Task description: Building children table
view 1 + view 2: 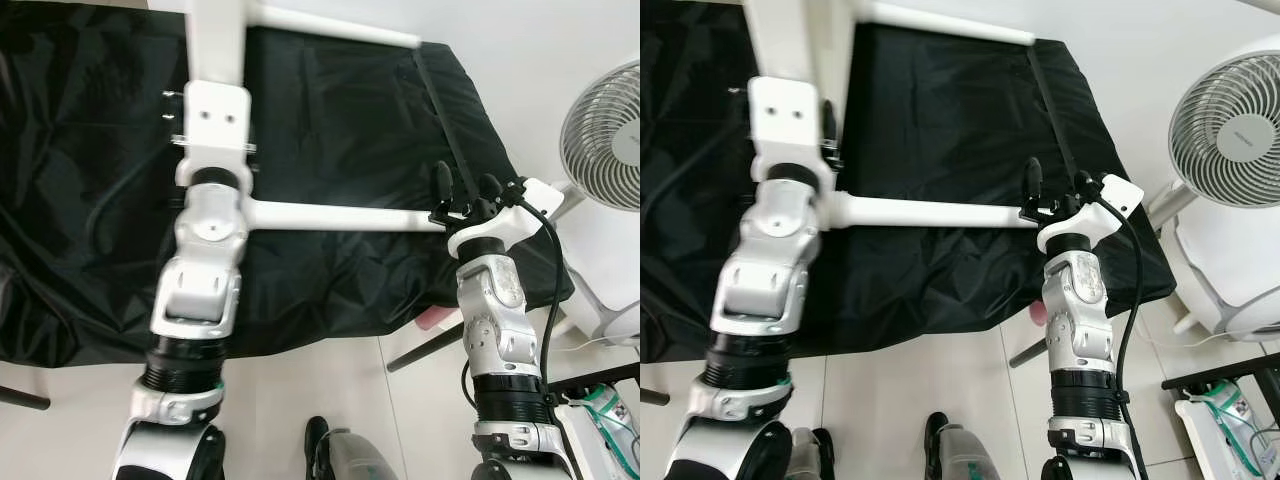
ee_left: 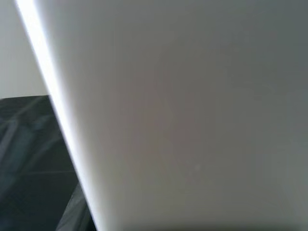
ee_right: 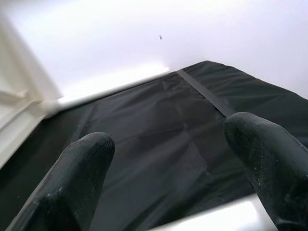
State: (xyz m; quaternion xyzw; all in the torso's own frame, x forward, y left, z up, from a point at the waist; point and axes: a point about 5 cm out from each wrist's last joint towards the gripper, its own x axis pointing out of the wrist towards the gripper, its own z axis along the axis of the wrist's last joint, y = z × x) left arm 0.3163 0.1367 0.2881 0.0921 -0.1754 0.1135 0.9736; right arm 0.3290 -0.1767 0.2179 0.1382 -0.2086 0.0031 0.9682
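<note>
Field notes, from the head views. I have the white table up in front of me over a black sheet (image 1: 340, 120) spread on the surface below. What I can make out of the table: the broad flat white tabletop panel, on edge, rising past my left arm, an upper white tube (image 1: 330, 26) running off toward the wall, and a lower white tube (image 1: 345, 215) running across between my two arms. A few metal pins or screws (image 1: 172, 105) stick out beside the left wrist bracket.

Progress, as I judge it: the tubes look joined to the tabletop panel, so part of the table is together. I see the tabletop panel but no standing table, so some of the build looks left to do.

Left gripper (image 1: 210, 116): its wrist is pressed up against the tabletop panel, and the left wrist view is a close white surface. I cannot tell how its fingers stand.

Right gripper (image 3: 173, 173): at the free end of the lower tube. In the right wrist view the fingers (image 3: 77, 168) are spread wide, the tube end just showing low between them, black sheet beyond. Nothing clamped; contact with the tube uncertain.

A white fan (image 1: 1230, 130) stands off to my right on the tiled floor (image 1: 330, 400).
</note>
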